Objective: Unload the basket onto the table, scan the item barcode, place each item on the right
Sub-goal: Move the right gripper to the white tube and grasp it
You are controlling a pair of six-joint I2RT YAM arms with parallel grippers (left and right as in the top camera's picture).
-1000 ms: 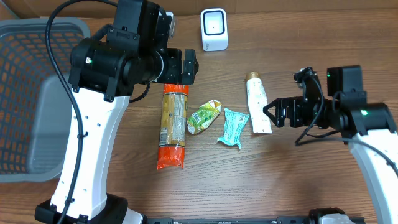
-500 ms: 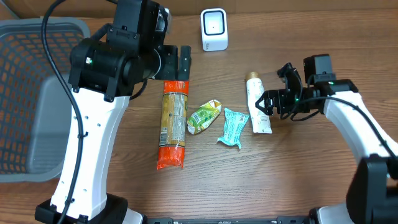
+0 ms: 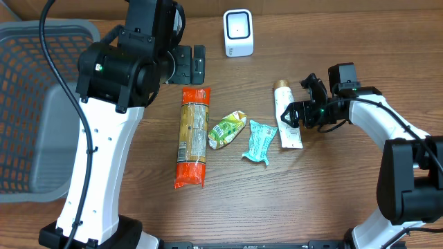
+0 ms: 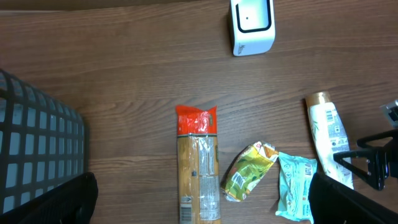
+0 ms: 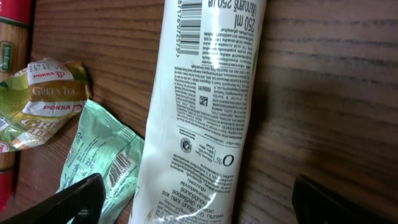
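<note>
White tube (image 3: 286,114) lies untouched, nearer the robot and right of the scanner (image 3: 239,32); the right gripper (image 3: 302,104), spread and empty, has swung in beside it, so grasping looks next, while the left gripper (image 3: 190,63) hangs open.

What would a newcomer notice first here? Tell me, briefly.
A row of four items lies mid-table: a long orange packet, a green tea pouch, a teal sachet and a white tube. The right gripper hangs open at the tube, whose barcode faces up in the right wrist view. A white scanner stands at the far edge, and a grey basket sits at the left.
</note>
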